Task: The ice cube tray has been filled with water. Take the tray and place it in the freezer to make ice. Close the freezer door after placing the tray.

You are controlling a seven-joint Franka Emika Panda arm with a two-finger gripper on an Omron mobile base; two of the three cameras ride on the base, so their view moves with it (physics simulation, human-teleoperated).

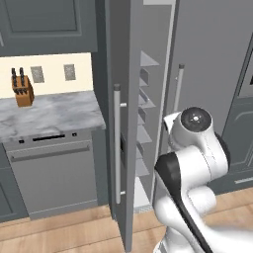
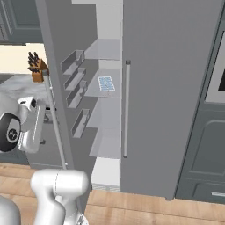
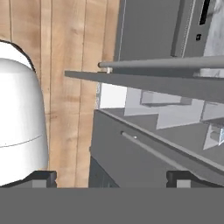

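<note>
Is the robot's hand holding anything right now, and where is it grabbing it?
Nothing is held. The gripper is open with nothing between its fingertips. The ice cube tray already lies on a shelf inside the freezer.

I see the grey freezer door (image 1: 121, 123) with its silver handle (image 1: 117, 143), a white ice cube tray (image 2: 106, 83) with pale-blue cells, marbled grey counter (image 1: 49, 116), and orange-brown knife block (image 1: 22, 91).
</note>
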